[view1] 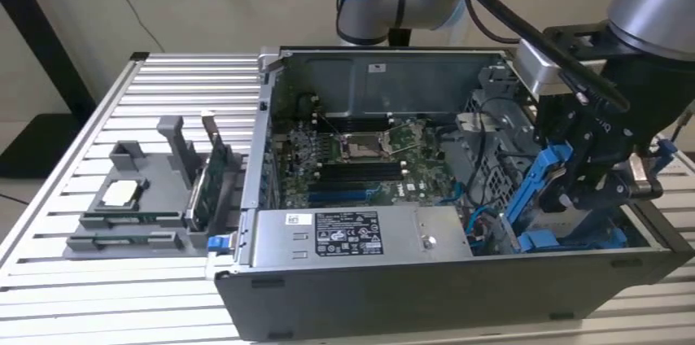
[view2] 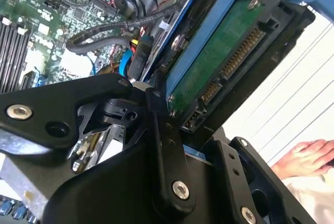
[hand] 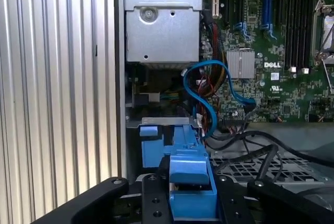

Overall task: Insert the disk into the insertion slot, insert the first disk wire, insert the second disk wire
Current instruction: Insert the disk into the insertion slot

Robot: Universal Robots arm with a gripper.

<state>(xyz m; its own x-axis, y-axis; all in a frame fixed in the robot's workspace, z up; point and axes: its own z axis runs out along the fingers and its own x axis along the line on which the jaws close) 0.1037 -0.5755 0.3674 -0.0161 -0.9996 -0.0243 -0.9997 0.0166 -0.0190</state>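
The gripper point(view1: 592, 186) is clamped on the disk point(view1: 539, 178), with the disk's blue frame pinched between the fingers point(hand: 227, 203). The disk hangs tilted just above the slot point(view1: 543, 241), at the case's point(view1: 434, 296) near corner on the exterior view's right. I judge the first step to be in hand; seating the disk calls for squaring the frame to the slot's blue rails. Further in, loose wires point(hand: 209, 104) trail with their ends hard to trace. The arm hides the slot's floor, and beyond the case a person's hand point(view2: 308, 156) is partly cut off
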